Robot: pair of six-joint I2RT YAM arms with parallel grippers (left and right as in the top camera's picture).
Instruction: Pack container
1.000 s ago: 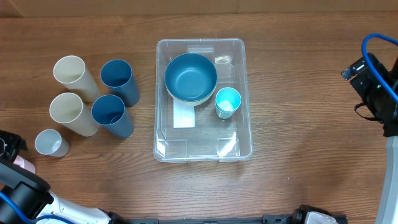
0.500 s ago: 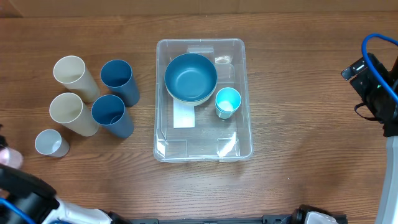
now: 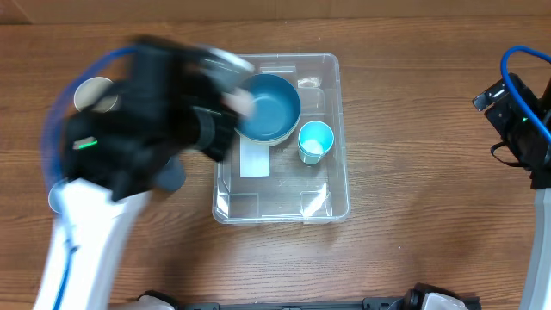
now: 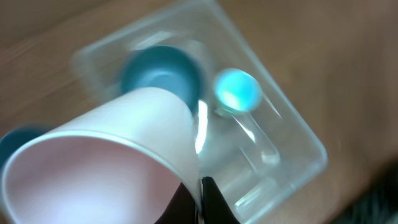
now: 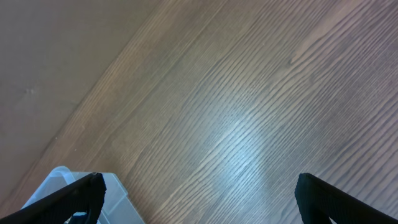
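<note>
The clear rectangular container (image 3: 284, 200) sits mid-table with a blue bowl (image 3: 274, 108) and a small light-blue cup (image 3: 315, 139) inside. My left gripper (image 4: 199, 200) is shut on the wall of a white cup (image 4: 112, 155) and holds it above the container (image 4: 283, 140). The bowl (image 4: 161, 74) and light-blue cup (image 4: 237, 90) show below it. In the overhead view the blurred left arm reaches over the container's left edge, with the cup (image 3: 241, 102) at its tip. My right gripper (image 5: 199, 205) is open and empty over bare wood, well to the right of the container.
A cream cup (image 3: 93, 89) stands at the far left, and other cups there are mostly hidden under the left arm. A dark blue cup (image 3: 174, 177) peeks out beside the container. The right arm (image 3: 521, 120) is at the right edge.
My left arm has swung from the lower-left corner up and right, over the cups to the container's left edge, carrying the white cup. The right arm has not moved.
</note>
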